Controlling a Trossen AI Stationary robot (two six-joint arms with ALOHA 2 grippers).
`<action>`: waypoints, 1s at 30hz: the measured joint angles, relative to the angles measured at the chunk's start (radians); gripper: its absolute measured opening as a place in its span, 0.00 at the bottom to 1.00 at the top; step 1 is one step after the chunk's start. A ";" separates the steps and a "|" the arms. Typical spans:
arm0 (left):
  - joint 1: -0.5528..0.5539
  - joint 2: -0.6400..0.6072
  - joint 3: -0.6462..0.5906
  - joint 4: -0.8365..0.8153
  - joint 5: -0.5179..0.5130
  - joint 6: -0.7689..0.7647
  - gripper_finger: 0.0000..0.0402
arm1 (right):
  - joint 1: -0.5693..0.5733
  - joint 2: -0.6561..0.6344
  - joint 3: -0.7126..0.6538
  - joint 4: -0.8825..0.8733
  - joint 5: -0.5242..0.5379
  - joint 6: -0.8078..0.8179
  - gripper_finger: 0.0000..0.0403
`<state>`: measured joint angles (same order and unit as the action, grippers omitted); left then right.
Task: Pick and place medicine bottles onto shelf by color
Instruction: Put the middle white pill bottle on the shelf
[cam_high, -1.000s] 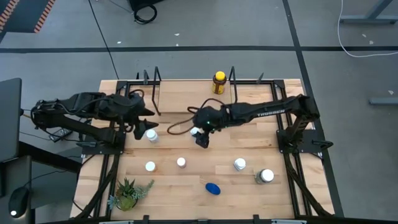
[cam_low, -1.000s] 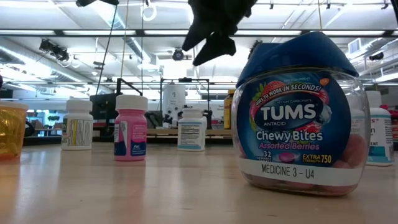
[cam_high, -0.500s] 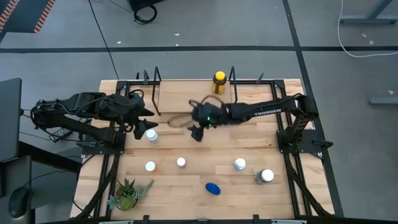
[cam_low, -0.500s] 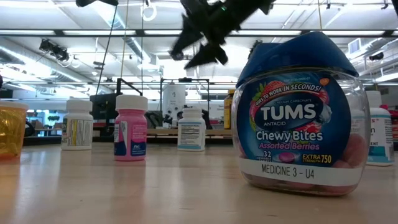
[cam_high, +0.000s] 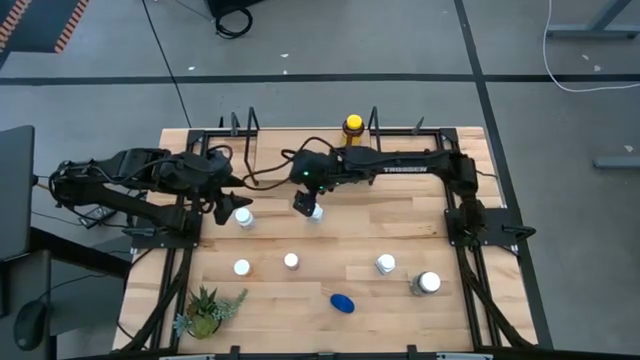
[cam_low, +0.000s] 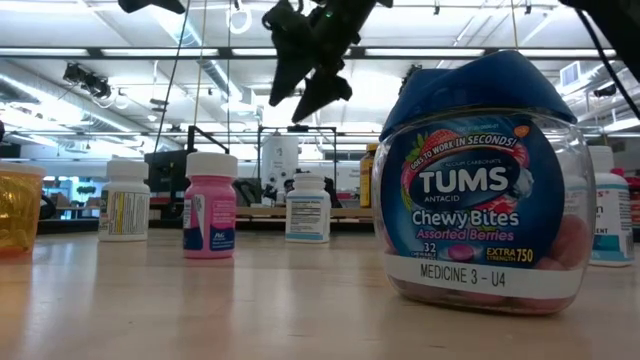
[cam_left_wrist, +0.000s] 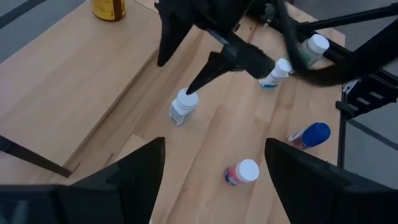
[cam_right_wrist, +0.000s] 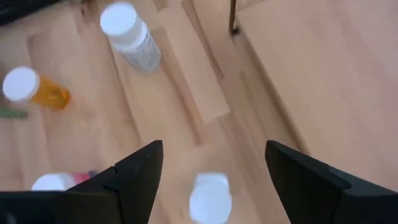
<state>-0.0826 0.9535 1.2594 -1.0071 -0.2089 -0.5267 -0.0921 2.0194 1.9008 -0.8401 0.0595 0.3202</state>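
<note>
Only the yellow bottle (cam_high: 352, 127) stands on the shelf (cam_high: 300, 150), seven bottles remain on the table (cam_high: 400, 225), and the right gripper (cam_high: 305, 203) hovers fingers-wide over one white bottle (cam_high: 316, 211); the left gripper (cam_high: 232, 193) waits open.

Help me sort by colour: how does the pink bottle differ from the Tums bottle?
Cap: the pink bottle has a white one, the Tums bottle a blue one. Body: the pink bottle is opaque pink; the Tums bottle is clear, with tablets showing through. Shape: the pink bottle is slim and straight-sided, the Tums bottle broad and rounded. Both stand upright on the table.
</note>
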 joint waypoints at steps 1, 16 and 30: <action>0.000 0.000 0.000 -0.006 0.000 0.000 0.70 | 0.000 0.007 0.006 -0.005 -0.016 0.014 0.72; 0.000 0.000 0.000 -0.033 0.007 0.016 0.70 | 0.029 0.106 0.006 -0.146 -0.067 0.073 0.72; 0.000 0.000 0.000 -0.039 0.007 0.025 0.70 | 0.021 0.104 -0.108 -0.043 -0.051 0.106 0.72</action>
<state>-0.0825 0.9531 1.2598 -1.0458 -0.2020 -0.5014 -0.0708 2.1235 1.7932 -0.8830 0.0090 0.4259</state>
